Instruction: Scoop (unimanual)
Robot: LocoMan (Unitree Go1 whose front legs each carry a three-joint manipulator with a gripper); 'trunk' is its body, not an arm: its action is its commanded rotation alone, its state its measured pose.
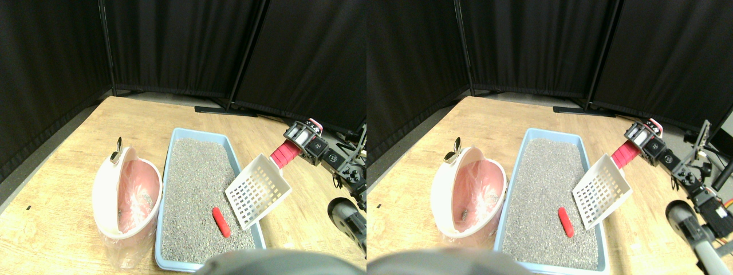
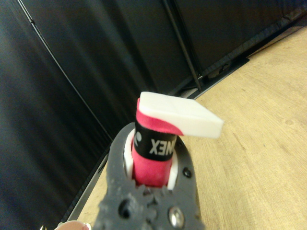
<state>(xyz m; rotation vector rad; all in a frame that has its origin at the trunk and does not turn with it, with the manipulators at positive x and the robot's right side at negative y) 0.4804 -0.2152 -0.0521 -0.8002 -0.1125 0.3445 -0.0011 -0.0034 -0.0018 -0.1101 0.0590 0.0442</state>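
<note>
The right gripper (image 1: 293, 143) has its jaws pinching the scoop (image 1: 259, 195) (red-wrapped handle), tilted above the litter tray's (image 1: 166, 172) right rim.

Litter tray (image 1: 172, 172) near edge hidden; bin (image 1: 109, 189) contents indistinct.

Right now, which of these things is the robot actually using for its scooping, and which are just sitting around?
In use:
slotted white scoop, its red-wrapped handle clamped in the right gripper
blue litter tray filled with grey litter
red piece lying on the litter
pink lined bin

Just around:
black curtain screens
</note>
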